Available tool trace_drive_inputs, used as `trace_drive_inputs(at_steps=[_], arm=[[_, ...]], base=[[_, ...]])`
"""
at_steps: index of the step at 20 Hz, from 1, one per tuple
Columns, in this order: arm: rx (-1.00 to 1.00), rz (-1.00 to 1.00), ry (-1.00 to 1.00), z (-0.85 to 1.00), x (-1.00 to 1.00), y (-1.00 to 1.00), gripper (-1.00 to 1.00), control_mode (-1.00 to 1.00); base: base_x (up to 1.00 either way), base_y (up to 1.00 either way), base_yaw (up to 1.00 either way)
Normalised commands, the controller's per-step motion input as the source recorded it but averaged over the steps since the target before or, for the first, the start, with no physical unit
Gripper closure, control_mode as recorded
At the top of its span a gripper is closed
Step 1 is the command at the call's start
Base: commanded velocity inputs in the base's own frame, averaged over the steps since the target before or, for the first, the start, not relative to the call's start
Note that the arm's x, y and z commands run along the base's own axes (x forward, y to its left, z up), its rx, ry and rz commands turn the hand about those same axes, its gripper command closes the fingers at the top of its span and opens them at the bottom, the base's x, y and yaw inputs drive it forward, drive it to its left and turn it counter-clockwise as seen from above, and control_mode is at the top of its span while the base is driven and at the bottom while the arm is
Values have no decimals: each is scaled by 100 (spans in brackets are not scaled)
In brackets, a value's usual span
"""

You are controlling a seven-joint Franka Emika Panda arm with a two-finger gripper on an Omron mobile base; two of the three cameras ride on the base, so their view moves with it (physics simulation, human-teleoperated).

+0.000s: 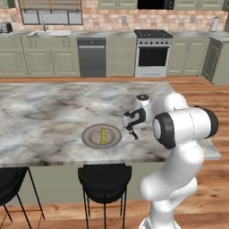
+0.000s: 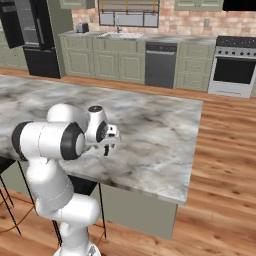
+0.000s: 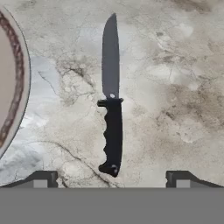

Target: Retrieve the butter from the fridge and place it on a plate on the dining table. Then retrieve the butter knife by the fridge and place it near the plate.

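The butter knife (image 3: pixel 112 131), black-handled with a dark blade, lies flat on the marble top of the dining table (image 3: pixel 175 87) just beside the plate's rim (image 3: pixel 17 87). My gripper (image 3: pixel 112 178) hovers right over the knife handle, open, with its fingertips well apart on either side and nothing between them. In the left base view the gripper (image 1: pixel 133 133) hangs low over the dining table (image 1: pixel 44 107), just right of the plate (image 1: pixel 87 136). The yellow butter (image 1: pixel 103 135) rests in the middle of that plate. The gripper (image 2: pixel 107 148) also shows from the right base. The black fridge (image 2: pixel 30 35) stands far back left.
Two black stools (image 1: pixel 105 179) stand under the table's near edge. The table's right end (image 1: pixel 214 154) is close to the arm. Wall cabinets, a dishwasher (image 1: pixel 91 57) and an oven (image 1: pixel 153 53) line the far wall across open wood floor.
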Motion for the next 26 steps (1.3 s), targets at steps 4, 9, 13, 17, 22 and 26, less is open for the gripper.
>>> trace_drive_inputs(at_steps=[4, 9, 13, 17, 22, 26], arm=[[0, 0, 0, 77, -67, 0, -100, -100], [0, -1, 0, 79, -77, 2, -100, -100], [0, -1, 0, 82, -61, 0, -100, -100], [0, -3, 0, 70, -51, 0, -100, -100], [0, -3, 0, 48, -39, 0, -100, -100], [0, -2, 0, 40, -28, 0, -100, -100]], base=[[0, 0, 0], [0, 0, 0], [0, 0, 0], [0, 0, 0], [0, 0, 0], [0, 0, 0]])
